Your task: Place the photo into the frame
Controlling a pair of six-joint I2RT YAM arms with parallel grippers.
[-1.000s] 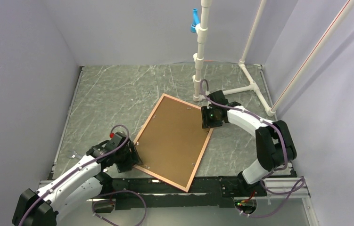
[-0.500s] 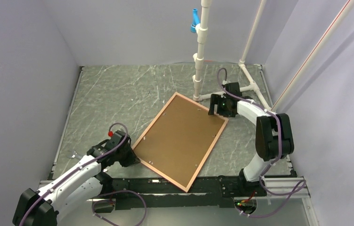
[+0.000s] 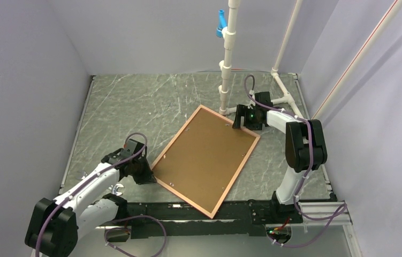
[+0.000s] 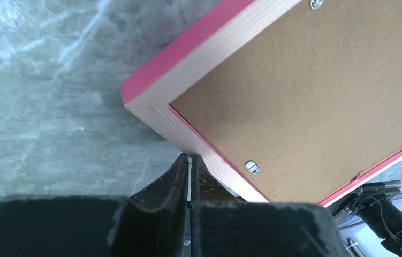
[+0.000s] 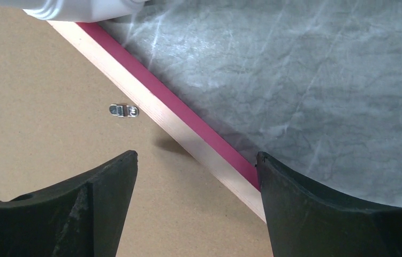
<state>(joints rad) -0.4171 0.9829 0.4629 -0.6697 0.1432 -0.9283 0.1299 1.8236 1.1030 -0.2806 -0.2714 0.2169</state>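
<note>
Your left hand (image 4: 189, 157) sits just beside the near-left corner of the frame (image 4: 209, 45), fingers pressed together with nothing between them. The frame lies back-up on the tabletop (image 3: 129, 107) with its brown backing board (image 3: 206, 158) showing. Its long axis runs diagonally from near-left to far-right. Your right hand (image 5: 196, 160) is over the far-right corner, spread wide across the salmon edge, with one finger above the board near a metal clip (image 5: 123, 110). A white pipe stand (image 3: 225, 80) rises just beyond.
</note>
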